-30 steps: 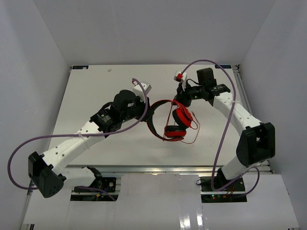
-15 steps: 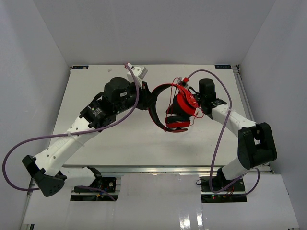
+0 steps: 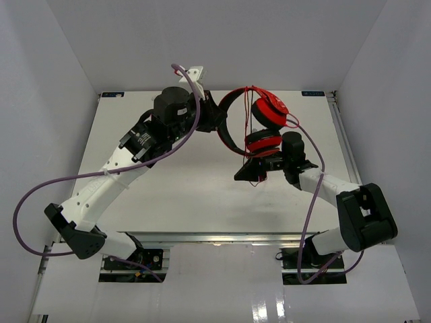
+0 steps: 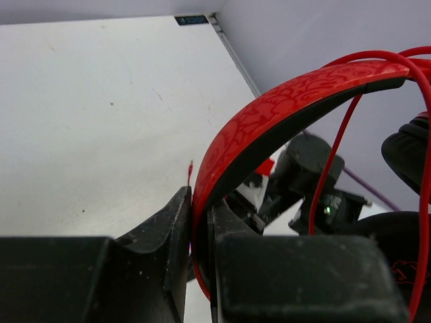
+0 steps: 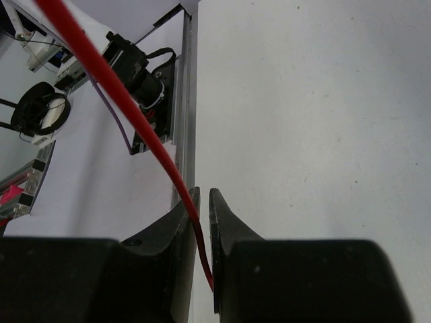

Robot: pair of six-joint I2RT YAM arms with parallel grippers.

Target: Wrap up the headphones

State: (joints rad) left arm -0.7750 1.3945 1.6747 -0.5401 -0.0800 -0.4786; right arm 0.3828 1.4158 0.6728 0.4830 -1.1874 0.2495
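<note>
Your left gripper (image 4: 200, 208) squeezes the red band (image 4: 283, 108) of the headphones (image 3: 267, 111), holding them up over the table (image 3: 188, 202). Your right gripper (image 5: 203, 198) pinches the thin red cord (image 5: 121, 114).

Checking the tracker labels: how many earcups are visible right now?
2. Top view: the upper earcup, and the lower earcup directly below it in frame. Both are lifted between the arms, and neither is hidden.
</note>
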